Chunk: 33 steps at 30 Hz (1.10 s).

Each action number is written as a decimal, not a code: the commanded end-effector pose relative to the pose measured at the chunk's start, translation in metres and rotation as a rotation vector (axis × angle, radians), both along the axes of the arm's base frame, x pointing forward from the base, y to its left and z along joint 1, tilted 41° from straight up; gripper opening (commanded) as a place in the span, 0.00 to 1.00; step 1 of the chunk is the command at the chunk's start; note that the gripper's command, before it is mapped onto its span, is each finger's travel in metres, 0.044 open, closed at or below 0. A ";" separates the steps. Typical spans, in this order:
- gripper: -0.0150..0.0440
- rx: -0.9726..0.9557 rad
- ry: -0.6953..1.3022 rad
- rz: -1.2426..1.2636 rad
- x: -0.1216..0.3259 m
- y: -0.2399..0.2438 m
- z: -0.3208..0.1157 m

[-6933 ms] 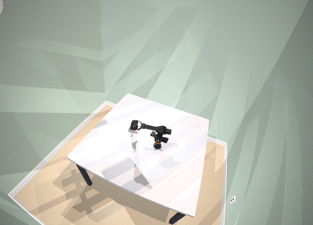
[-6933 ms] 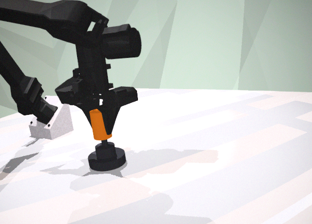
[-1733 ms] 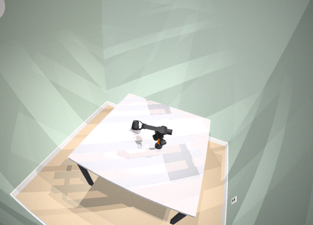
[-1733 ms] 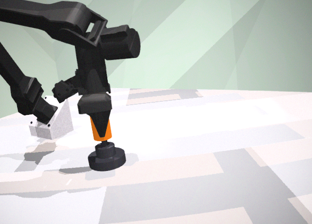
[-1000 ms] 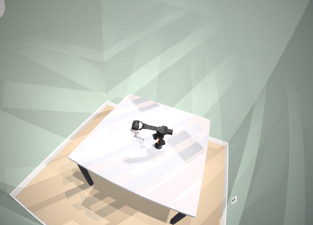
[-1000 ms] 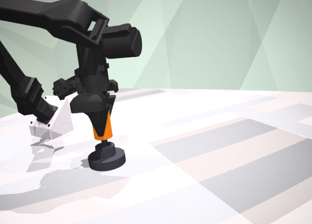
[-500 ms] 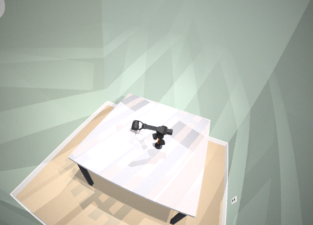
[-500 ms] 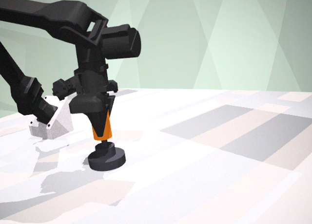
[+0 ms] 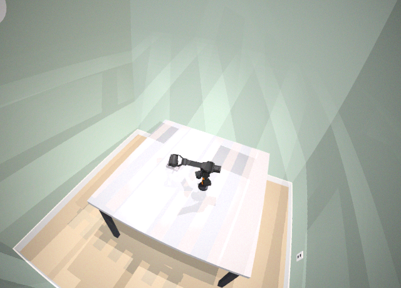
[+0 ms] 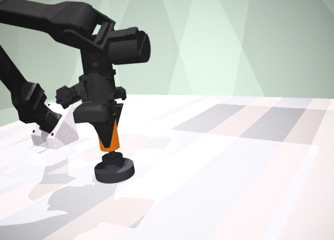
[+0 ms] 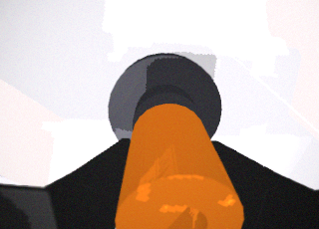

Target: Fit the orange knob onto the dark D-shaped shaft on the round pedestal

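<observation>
Two dark tapered fingers of my black parallel-jaw gripper (image 10: pixel 109 135) (image 11: pixel 171 174) are clamping the tall orange cylindrical knob (image 9: pixel 203 178) (image 10: pixel 116 140) (image 11: pixel 171 144) from opposite sides. In the exterior view the knob is standing nearly upright over the round, stepped dark pedestal (image 9: pixel 203 188) (image 10: pixel 114 176) (image 11: pixel 125 97), and a short piece of the dark shaft (image 10: pixel 111 151) is showing between the knob's lower end and the pedestal's raised collar. In the wrist view the knob's far end is pointing toward twelve o'clock, covering the pedestal's centre, with my fingers gripping at nine and three o'clock. I am not seeing the hole, so I cannot tell whether the shaft's tip is inside it or only meeting its mouth.

I am judging the knob to be light and stiff, a hard piece that is not giving under a squeeze and is unlikely to break. Its smooth, round side is probably the trouble: it is offering my fingers no flat to hold, so it could be slipping round between them while I am turning it against the shaft. Gripping across its full width, centred and low on the wall, is looking right for keeping it straight. I am expecting to need a light downward press with a slow twist, clockwise or counter-clockwise, until the flats are agreeing, then a firmer straight push before letting go.
</observation>
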State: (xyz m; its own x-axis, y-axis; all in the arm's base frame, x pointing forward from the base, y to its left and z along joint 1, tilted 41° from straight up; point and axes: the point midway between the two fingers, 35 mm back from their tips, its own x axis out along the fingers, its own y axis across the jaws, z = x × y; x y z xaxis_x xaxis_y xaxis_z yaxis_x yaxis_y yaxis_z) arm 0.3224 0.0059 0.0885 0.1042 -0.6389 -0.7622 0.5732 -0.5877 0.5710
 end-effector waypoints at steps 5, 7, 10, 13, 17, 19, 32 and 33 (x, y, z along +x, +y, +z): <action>0.25 -0.001 0.000 0.006 0.001 0.001 0.000; 0.25 -0.001 0.000 0.006 0.001 0.001 0.000; 0.25 -0.001 0.000 0.006 0.001 0.001 0.000; 0.25 -0.001 0.000 0.006 0.001 0.001 0.000; 0.25 0.004 -0.029 -0.029 0.001 0.000 -0.001; 0.25 0.005 -0.036 -0.038 0.001 0.000 -0.001; 0.25 0.001 -0.009 -0.005 0.001 0.000 -0.001; 0.25 0.001 -0.009 -0.005 0.001 0.000 -0.001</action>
State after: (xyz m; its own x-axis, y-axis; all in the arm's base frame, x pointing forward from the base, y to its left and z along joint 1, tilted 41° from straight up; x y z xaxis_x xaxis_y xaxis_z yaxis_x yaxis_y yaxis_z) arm 0.3228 0.0057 0.0882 0.1063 -0.6401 -0.7609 0.5611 -0.5931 0.5773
